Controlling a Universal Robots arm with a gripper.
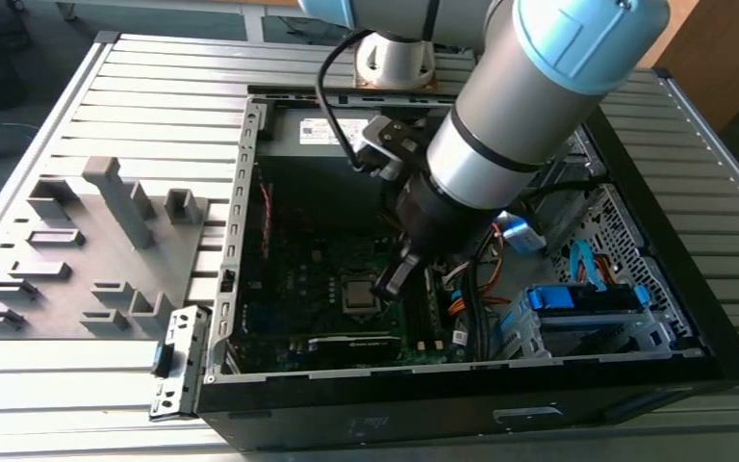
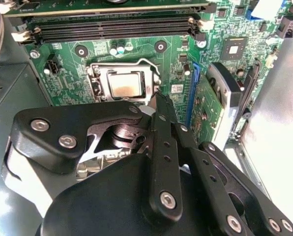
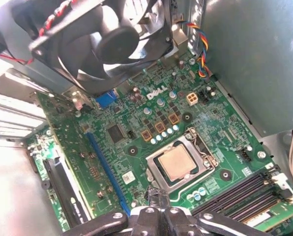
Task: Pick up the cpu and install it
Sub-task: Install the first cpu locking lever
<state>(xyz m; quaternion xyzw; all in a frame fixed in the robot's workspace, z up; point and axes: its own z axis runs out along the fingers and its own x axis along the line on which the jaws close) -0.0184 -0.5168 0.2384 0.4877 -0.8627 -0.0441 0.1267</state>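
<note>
The cpu (image 2: pixel 126 84) is a small square chip with a pale flat top. It lies flat inside the silver socket frame (image 2: pixel 100 78) on the green motherboard, and shows in both wrist views (image 3: pixel 178 162). In the exterior view the socket (image 1: pixel 361 292) sits low in the open computer case. My gripper (image 1: pixel 392 279) hangs just above the board beside the socket. Its black fingers meet at a point (image 2: pixel 159 101) next to the frame's corner, shut, with nothing between them. The fingertip (image 3: pixel 156 195) stands a short way off the chip.
A black case fan (image 3: pixel 112 39) stands over the board near the socket. Memory slots (image 2: pixel 117 27) and a blue expansion slot (image 3: pixel 104 167) flank it. The power-supply box (image 1: pixel 312 130) and blue drive bay (image 1: pixel 581 298) crowd the case. A grey fixture tray (image 1: pixel 88 250) lies outside, on the exterior view's left.
</note>
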